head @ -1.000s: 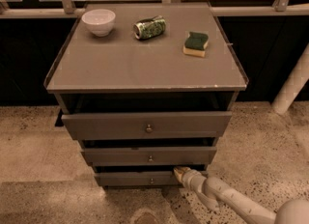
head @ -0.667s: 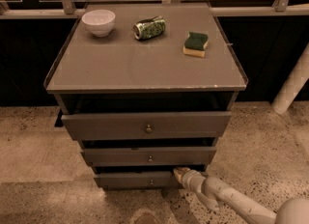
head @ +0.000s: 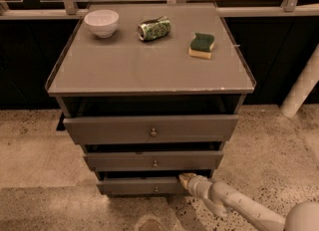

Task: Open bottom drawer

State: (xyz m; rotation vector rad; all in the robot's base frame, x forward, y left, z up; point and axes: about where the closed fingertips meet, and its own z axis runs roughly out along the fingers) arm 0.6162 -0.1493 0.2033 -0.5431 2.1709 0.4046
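Observation:
The grey cabinet point(head: 149, 70) has three drawers stacked under its top. The bottom drawer point(head: 129, 186) is the lowest and shallowest one, with a small round knob point(head: 156, 189) at its middle. Its front stands a little forward, with a dark gap above it. My gripper point(head: 185, 177) comes in from the lower right on a white arm point(head: 234, 205). Its tip sits at the right part of the bottom drawer's front, just right of the knob.
On the cabinet top lie a white bowl point(head: 102, 22), a crushed green can point(head: 154, 28) and a green-and-yellow sponge point(head: 202, 45). The top drawer point(head: 149, 128) and middle drawer point(head: 154, 160) also stick out slightly. A white post point(head: 301, 88) stands at the right on speckled floor.

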